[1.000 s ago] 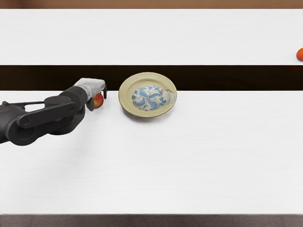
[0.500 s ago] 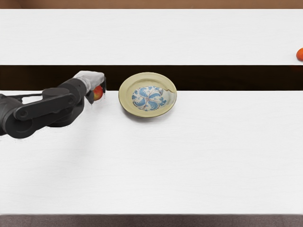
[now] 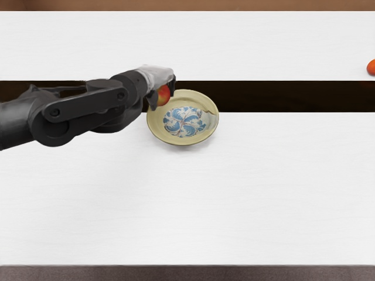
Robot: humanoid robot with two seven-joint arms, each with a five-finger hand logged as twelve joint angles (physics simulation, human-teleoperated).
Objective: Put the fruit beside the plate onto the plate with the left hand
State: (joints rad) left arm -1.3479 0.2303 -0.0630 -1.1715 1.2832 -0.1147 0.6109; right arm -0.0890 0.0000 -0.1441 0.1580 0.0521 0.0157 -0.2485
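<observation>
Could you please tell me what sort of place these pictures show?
Probably a simulated tabletop test bench, not a real kitchen: a plain white table split by a dark gap, one patterned plate, and a fruit gripped in the robot's left hand by the plate's rim.

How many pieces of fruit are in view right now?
2. One fruit is held in the left robot hand over the upper-left rim of the plate. A second fruit sits at the picture's far right edge, partly cut off. The arm may hide more.
</observation>
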